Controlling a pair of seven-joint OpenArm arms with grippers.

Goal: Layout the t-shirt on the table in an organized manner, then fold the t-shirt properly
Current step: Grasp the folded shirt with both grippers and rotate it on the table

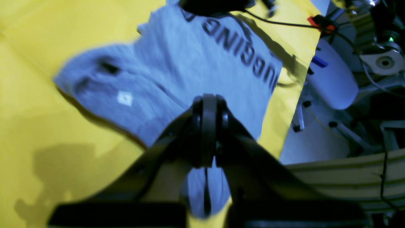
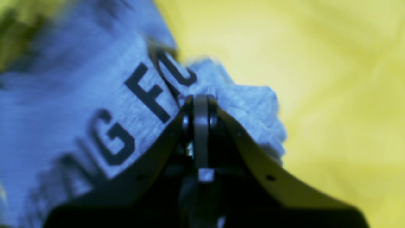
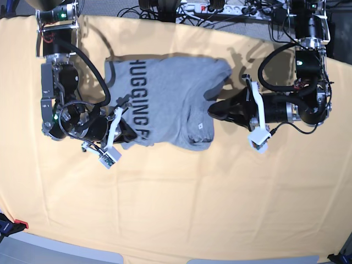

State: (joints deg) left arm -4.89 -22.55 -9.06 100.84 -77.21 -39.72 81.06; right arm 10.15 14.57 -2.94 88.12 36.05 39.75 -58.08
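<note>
Grey t-shirt (image 3: 165, 99) lies mostly spread, still rumpled, on the table (image 3: 176, 209); no fold yet. Right pincer (image 2: 201, 101) pinches its lettered edge; left pincer (image 1: 208, 104), pressed together, is at the opposite edge.

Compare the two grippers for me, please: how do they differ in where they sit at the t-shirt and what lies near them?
The left gripper sits at the collar end of the t-shirt, by the small white tag; the right gripper sits at the other end, beside the black lettering. In its wrist view the right gripper meets bunched cloth; the left gripper has smoother cloth ahead. Both are shut, the right one with its jaws on the shirt fabric, the left one above it.
</note>
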